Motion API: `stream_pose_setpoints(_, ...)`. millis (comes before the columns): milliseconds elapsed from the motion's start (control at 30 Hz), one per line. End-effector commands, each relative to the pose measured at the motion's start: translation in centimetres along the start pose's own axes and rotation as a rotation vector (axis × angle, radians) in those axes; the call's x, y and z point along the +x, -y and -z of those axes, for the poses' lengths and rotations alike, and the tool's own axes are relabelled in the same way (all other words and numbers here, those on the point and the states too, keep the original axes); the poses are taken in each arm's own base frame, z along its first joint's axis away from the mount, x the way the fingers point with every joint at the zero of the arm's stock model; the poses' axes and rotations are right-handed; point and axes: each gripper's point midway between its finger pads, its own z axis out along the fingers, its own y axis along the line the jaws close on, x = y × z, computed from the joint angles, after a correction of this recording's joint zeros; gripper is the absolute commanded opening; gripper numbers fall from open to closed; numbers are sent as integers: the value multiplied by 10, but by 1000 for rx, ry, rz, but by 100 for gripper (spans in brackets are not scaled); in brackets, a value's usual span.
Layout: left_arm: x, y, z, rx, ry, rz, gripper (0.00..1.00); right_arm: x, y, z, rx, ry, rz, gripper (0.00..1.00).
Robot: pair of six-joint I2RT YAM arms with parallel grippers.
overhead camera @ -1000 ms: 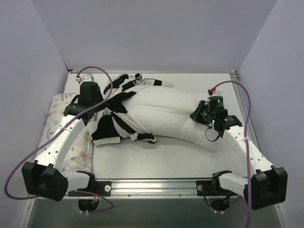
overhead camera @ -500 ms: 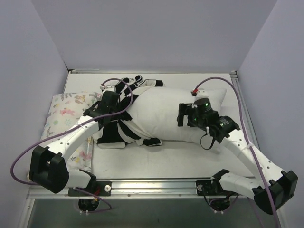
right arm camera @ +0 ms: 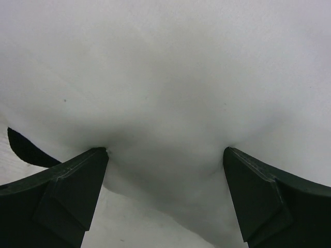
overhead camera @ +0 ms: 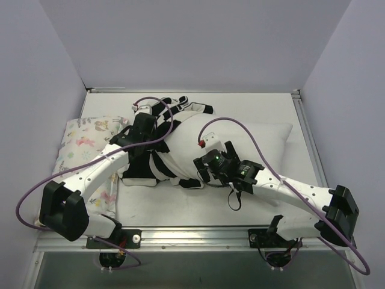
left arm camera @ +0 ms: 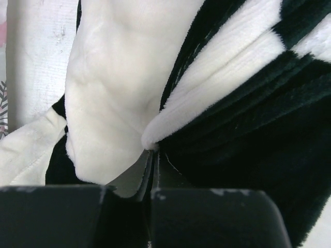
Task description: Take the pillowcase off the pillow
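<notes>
The white pillow [overhead camera: 240, 135] lies across the middle of the table. The black-and-white checked pillowcase [overhead camera: 157, 164] is bunched over its left end. My left gripper [overhead camera: 146, 141] is buried in that bunch. In the left wrist view its jaws [left arm camera: 153, 155] are shut, pinching a fold of the pillowcase [left arm camera: 217, 88]. My right gripper [overhead camera: 203, 168] is at the pillow's near edge, just right of the bunched cover. It is wide open, and its two fingertips [right arm camera: 165, 151] press into the bare pillow [right arm camera: 165, 77], which bulges between them. A black scrap of the pillowcase [right arm camera: 26, 147] shows at the left.
A pastel floral pillow [overhead camera: 84, 138] lies along the left edge, partly under the left arm. Purple cables loop over both arms. White walls enclose the table on three sides. Bare table [overhead camera: 198, 205] shows in front of the pillow.
My right gripper has let go, opened wide and swung left along the pillow's near edge to the bunched cover. My left gripper, still shut on the pillowcase, has moved right.
</notes>
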Motion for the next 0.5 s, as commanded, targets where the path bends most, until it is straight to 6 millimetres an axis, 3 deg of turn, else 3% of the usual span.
stream_pose_setpoints(0, 0, 21, 5, 72, -20, -19, 0, -19, -8, 6, -42, 77, -6, 100)
stream_pose_setpoints(100, -3, 28, 9, 94, -14, -27, 0, -5, -29, -7, -89, 34, 25, 100)
stream_pose_setpoints(167, -10, 35, 16, 122, 1, -34, 0, 8, -40, -28, -101, -9, 25, 97)
stream_pose_setpoints(233, -18, 41, 28, 153, 29, -37, 3, 19, -38, -49, -67, -86, 17, 84)
stream_pose_setpoints(267, -22, 45, 34, 169, 41, -35, 5, 22, -40, -53, -82, -111, 5, 59)
stream_pose_setpoints(300, -28, 47, 44, 188, 64, -30, 14, 22, -38, -56, -68, -125, -11, 26)
stream_pose_setpoints(333, -30, 47, 50, 194, 69, -34, 19, 20, -31, -58, -39, -132, -32, 0)
stream_pose_setpoints(367, -32, 49, 56, 201, 81, -37, 29, 15, -30, -55, -45, -128, -48, 0)
stream_pose_setpoints(433, -36, 49, 73, 215, 118, -43, 65, 3, -26, -49, -56, -98, -99, 0)
stream_pose_setpoints(467, -38, 51, 87, 227, 152, -48, 70, -3, -25, -46, -81, -102, -128, 0)
